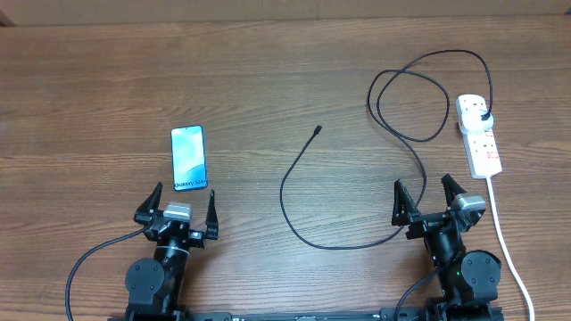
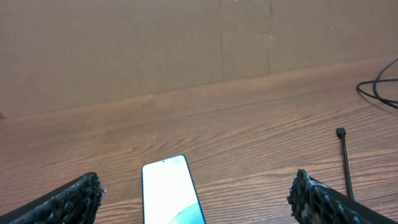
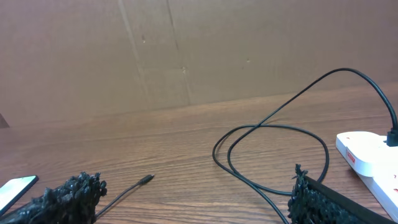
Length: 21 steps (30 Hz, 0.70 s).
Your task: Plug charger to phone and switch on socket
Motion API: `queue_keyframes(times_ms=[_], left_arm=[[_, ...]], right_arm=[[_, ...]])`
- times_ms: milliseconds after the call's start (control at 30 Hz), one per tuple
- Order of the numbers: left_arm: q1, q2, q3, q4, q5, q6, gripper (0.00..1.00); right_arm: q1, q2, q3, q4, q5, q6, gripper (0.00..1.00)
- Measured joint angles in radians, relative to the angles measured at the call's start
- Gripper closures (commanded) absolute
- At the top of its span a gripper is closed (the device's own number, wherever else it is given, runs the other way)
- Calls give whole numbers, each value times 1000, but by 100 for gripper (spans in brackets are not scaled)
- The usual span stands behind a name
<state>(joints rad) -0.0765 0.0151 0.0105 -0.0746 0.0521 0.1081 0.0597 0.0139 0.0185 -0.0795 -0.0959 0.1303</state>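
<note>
The phone (image 1: 188,158) lies flat on the wooden table at the left, its light-blue screen lit; its top end (image 2: 171,190) shows between my left fingers. My left gripper (image 1: 182,203) hangs open just in front of the phone, holding nothing. The charger, a thin black cable (image 1: 294,207), loops across the middle, its connector tip (image 1: 318,130) lying free on the wood and its black plug (image 1: 483,117) seated in the socket (image 1: 478,135), a white power strip at the far right. My right gripper (image 1: 427,198) stands open over the cable's near loop, empty. The tip (image 3: 147,179) lies ahead of it.
The strip's thick white cord (image 1: 501,234) runs down the right side past my right arm. A cardboard wall (image 3: 186,50) backs the table beyond the cable loops (image 3: 273,155). Bare wood lies between the phone and the cable tip (image 2: 340,132).
</note>
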Motion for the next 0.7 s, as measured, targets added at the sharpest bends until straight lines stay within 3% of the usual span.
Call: queue_keyframes(times_ms=[700], left_arm=[[0,0,0,0,0,-50,0]], right_arm=[[0,0,0,0,0,0,0]])
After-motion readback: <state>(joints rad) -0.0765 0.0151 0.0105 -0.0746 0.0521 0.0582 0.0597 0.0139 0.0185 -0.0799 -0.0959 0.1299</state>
